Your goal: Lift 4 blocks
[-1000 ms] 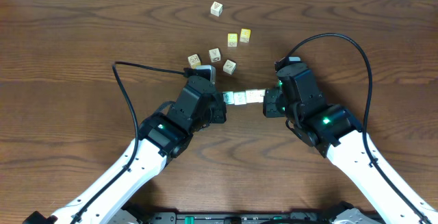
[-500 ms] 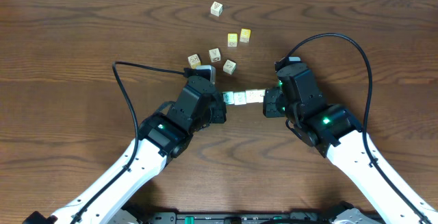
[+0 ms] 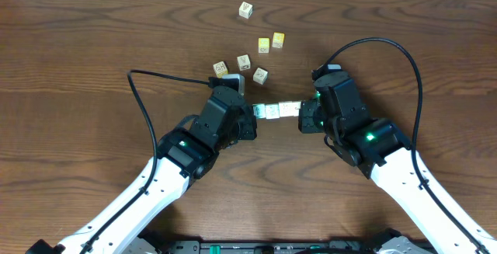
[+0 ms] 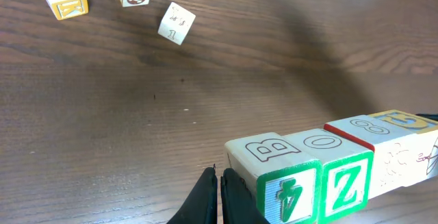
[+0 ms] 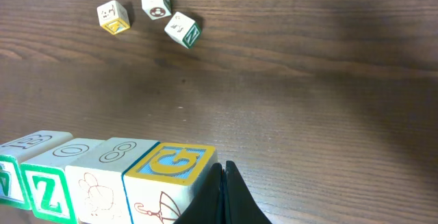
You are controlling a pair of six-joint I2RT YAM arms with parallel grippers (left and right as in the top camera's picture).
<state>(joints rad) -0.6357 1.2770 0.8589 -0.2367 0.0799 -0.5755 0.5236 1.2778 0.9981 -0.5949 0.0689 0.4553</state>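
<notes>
Four blocks [image 3: 277,111] form one tight row between my two grippers. In the left wrist view the row runs from a green-faced block [image 4: 280,172] through the green Z block [image 4: 345,183] and a red-edged white block [image 4: 373,131] to the far block [image 4: 410,121]. My left gripper [image 4: 219,179] is shut with nothing between its fingers, its tips against the row's left end. My right gripper [image 5: 222,169] is also shut and empty, pressed against the blue-and-yellow G block [image 5: 174,166] at the right end. The row is off the table.
Several loose cubes lie beyond the row: three pale ones [image 3: 244,62] close behind it, two yellow ones [image 3: 271,43] farther back, and one [image 3: 246,9] near the far edge. Black cables arc beside each arm.
</notes>
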